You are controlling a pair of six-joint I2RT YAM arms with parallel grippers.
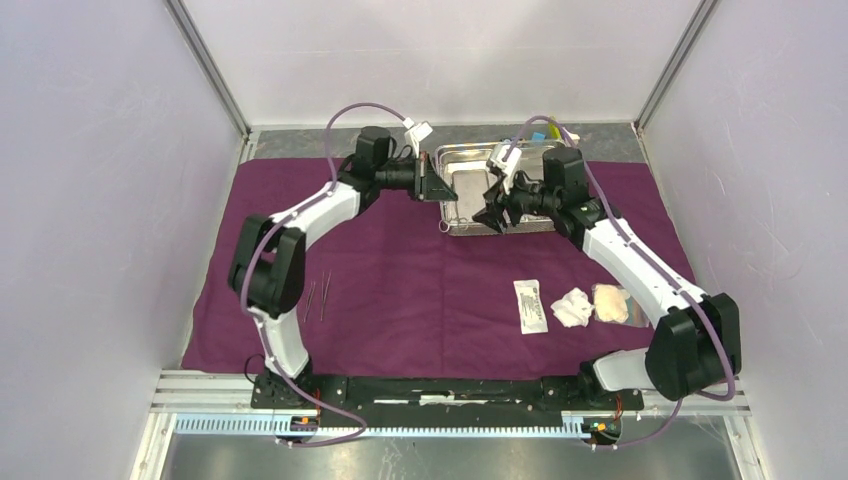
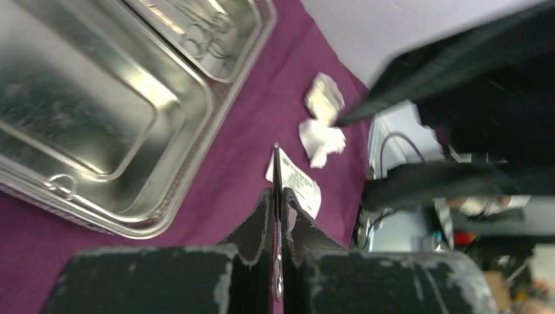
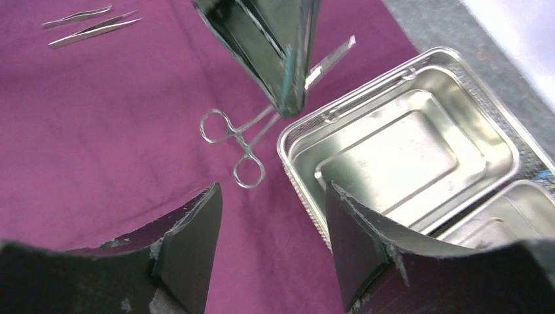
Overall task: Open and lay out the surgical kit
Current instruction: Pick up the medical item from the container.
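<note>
Surgical kit (image 1: 440,265) is spread out in front of me. The cloth (image 1: 380,320) lies flat, with the tray (image 2: 78,111) at its far side. The tweezers (image 1: 318,295) are near left, and the packet (image 1: 531,305) and gauze pads (image 1: 573,307) are near right.

My left end effector (image 1: 430,186) is pinched tight on the forceps (image 3: 239,140) near the middle. The rings hang free just beside the tray's corner. I can't tell whether they clear the cloth.

My right end effector (image 3: 271,248) is spread wide and empty, over the tray's near edge.

Risks:
- The grip is on thin, slick steel away from the heavy ring end, so the forceps could swivel or slide out when I swing left.
- The rings could hook the tray rim or its wire handle and drag the tray.
- If the rings ride low, they could rake the cloth into a fold.
- The two wrists are close, so a careless sweep means a knock.
- Setting down too near the tweezers would scatter them.
</note>
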